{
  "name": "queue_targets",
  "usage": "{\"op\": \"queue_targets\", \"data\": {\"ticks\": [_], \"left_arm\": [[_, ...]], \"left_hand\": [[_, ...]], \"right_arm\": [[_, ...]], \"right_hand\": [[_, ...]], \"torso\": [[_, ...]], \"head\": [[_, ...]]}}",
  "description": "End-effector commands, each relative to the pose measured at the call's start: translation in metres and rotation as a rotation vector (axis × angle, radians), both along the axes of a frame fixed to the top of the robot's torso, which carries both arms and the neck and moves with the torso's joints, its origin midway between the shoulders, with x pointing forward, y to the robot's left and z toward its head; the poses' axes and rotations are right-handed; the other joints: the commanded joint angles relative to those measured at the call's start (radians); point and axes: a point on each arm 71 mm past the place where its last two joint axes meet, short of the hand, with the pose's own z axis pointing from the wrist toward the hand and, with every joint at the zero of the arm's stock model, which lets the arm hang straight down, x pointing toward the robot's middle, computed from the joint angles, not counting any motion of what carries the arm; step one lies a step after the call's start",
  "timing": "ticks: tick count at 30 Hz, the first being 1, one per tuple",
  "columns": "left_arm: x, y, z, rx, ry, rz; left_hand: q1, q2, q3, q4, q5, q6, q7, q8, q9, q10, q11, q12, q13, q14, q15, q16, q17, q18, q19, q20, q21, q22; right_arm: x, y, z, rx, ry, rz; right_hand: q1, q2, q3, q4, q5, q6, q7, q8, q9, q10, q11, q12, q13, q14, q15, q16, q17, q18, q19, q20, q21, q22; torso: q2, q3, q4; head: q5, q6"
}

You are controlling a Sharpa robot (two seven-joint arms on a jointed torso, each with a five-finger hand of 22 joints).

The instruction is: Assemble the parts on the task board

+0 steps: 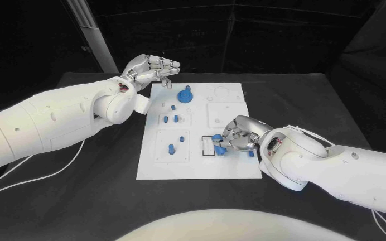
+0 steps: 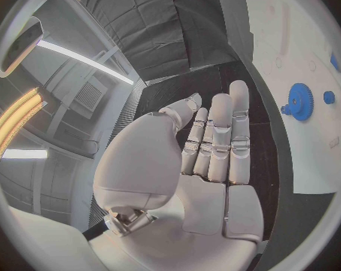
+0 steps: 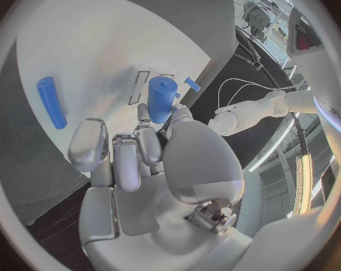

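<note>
The white task board lies mid-table. My right hand hovers over its near right part and pinches a stubby blue cylinder part between thumb and fingers, beside a black-outlined slot. A blue peg lies flat on the board next to that hand. A blue gear sits at the far end of the board, with several small blue pegs standing or lying in the left column. My left hand hangs above the board's far left corner, fingers straight in the left wrist view and holding nothing.
A white cable runs over the black table under my left arm. A pale metal post rises behind the table's far left corner. The board's right column has recessed square pockets.
</note>
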Motion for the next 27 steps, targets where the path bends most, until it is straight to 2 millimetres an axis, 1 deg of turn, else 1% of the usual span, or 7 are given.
{"op": "queue_targets", "data": {"ticks": [1,11,14,19,21,23,27], "left_arm": [[-0.001,-0.002,0.001,-0.008,0.001,-0.016],[-0.001,-0.003,0.001,-0.008,0.001,-0.018],[-0.001,-0.003,0.001,-0.008,0.001,-0.019],[-0.001,-0.003,0.001,-0.008,0.002,-0.018],[-0.001,-0.003,0.001,-0.008,0.002,-0.019],[-0.001,-0.003,0.001,-0.008,0.002,-0.019],[-0.001,-0.003,0.001,-0.008,0.002,-0.018]], "left_hand": [[-0.01,0.001,-0.002,0.006,-0.001,-0.005,0.002,0.007,-0.002,-0.006,0.0,0.007,-0.002,-0.005,0.0,-0.001,-0.002,0.014,-0.008,0.002,-0.007,-0.002],[-0.01,0.001,-0.002,0.006,-0.001,-0.005,0.002,0.007,-0.002,-0.006,0.0,0.007,-0.002,-0.005,0.0,-0.001,-0.002,0.014,-0.008,0.002,-0.007,-0.002],[-0.01,0.001,-0.002,0.006,-0.001,-0.005,0.002,0.007,-0.002,-0.006,0.0,0.007,-0.002,-0.005,0.0,-0.001,-0.002,0.014,-0.008,0.002,-0.007,-0.002],[-0.01,0.001,-0.002,0.006,-0.001,-0.005,0.002,0.007,-0.002,-0.006,0.0,0.007,-0.002,-0.005,0.0,-0.001,-0.002,0.014,-0.008,0.002,-0.007,-0.002],[-0.01,0.001,-0.002,0.006,-0.001,-0.005,0.002,0.007,-0.002,-0.006,0.0,0.007,-0.002,-0.005,0.0,-0.001,-0.002,0.014,-0.008,0.002,-0.007,-0.002],[-0.01,0.001,-0.002,0.006,-0.001,-0.005,0.002,0.007,-0.002,-0.006,0.0,0.007,-0.002,-0.005,0.0,-0.001,-0.002,0.014,-0.008,0.002,-0.007,-0.002],[-0.01,0.001,-0.002,0.006,-0.001,-0.005,0.002,0.007,-0.002,-0.006,0.0,0.007,-0.002,-0.005,0.0,-0.001,-0.002,0.014,-0.008,0.002,-0.007,-0.002]], "right_arm": [[0.002,0.004,-0.002,-0.006,0.022,0.003],[0.007,0.016,-0.008,-0.044,0.038,0.014],[0.008,0.018,-0.008,-0.051,0.041,0.016],[0.009,0.019,-0.009,-0.053,0.038,0.013],[0.009,0.019,-0.009,-0.054,0.032,0.01],[0.01,0.019,-0.009,-0.053,0.026,0.006],[0.01,0.019,-0.008,-0.05,0.021,0.004]], "right_hand": [[-0.026,0.001,-0.01,-0.001,-0.012,0.011,-0.004,0.005,0.004,0.008,0.0,-0.002,0.003,0.071,-0.009,0.007,0.082,-0.014,0.002,-0.005,0.004,0.003],[-0.044,0.007,-0.025,-0.001,-0.038,0.023,-0.009,0.009,0.013,0.009,-0.005,-0.008,0.004,0.071,-0.013,0.006,0.081,-0.014,0.001,-0.009,0.003,0.002],[-0.073,0.014,-0.046,-0.002,-0.125,0.023,-0.01,0.007,0.02,0.008,-0.006,-0.015,0.003,0.07,-0.014,0.003,0.077,-0.014,0.001,-0.011,0.003,0.003],[-0.159,0.016,-0.106,-0.007,-0.349,0.01,-0.007,-0.001,0.028,-0.013,-0.001,-0.061,-0.031,0.065,-0.012,-0.01,0.054,-0.013,-0.005,-0.01,-0.004,-0.008],[-0.191,0.004,-0.126,0.0,-0.416,-0.004,-0.001,-0.009,0.029,-0.029,0.002,-0.09,-0.055,0.062,-0.009,-0.017,0.044,-0.011,-0.01,-0.007,-0.01,-0.017],[-0.223,-0.004,-0.136,0.002,-0.448,-0.012,0.002,-0.013,0.03,-0.035,0.005,-0.104,-0.064,0.062,-0.006,-0.02,0.042,-0.011,-0.012,-0.005,-0.013,-0.021],[-0.246,-0.022,-0.132,0.002,-0.452,-0.026,0.007,-0.021,0.03,-0.043,0.009,-0.118,-0.073,0.063,-0.003,-0.018,0.047,-0.01,-0.013,-0.002,-0.014,-0.022]], "torso": [[0.001,0.0002,0.0006],[0.0,0.0006,-0.0008],[-0.001,0.0006,-0.0009],[-0.001,0.0002,-0.0012],[-0.001,-0.0001,-0.0013],[-0.001,0.0003,-0.0016],[-0.001,0.0006,-0.0025]], "head": [[0.001,-0.001],[0.005,-0.002],[0.005,-0.004],[0.006,-0.005],[0.006,-0.005],[0.007,-0.005],[0.007,-0.005]]}}
